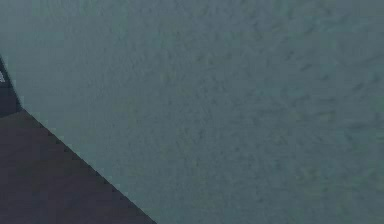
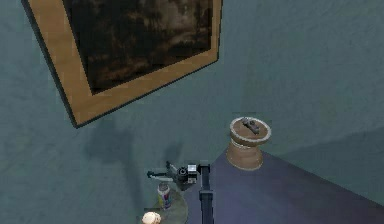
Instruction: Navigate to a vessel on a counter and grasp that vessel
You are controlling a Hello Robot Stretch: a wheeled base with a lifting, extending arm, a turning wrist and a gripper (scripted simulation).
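Pedestal table, tan, stands on floor beside the arm, framed picture above; whether jaws hold anything cannot be told

A lived-in room of a home, it seems: a large dark painting in a light wooden frame hangs on a textured teal wall above a dark blue-grey floor.

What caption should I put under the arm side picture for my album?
The robot's dark hand near a round tan pedestal table on a purple-grey floor, below a wood-framed dark painting.
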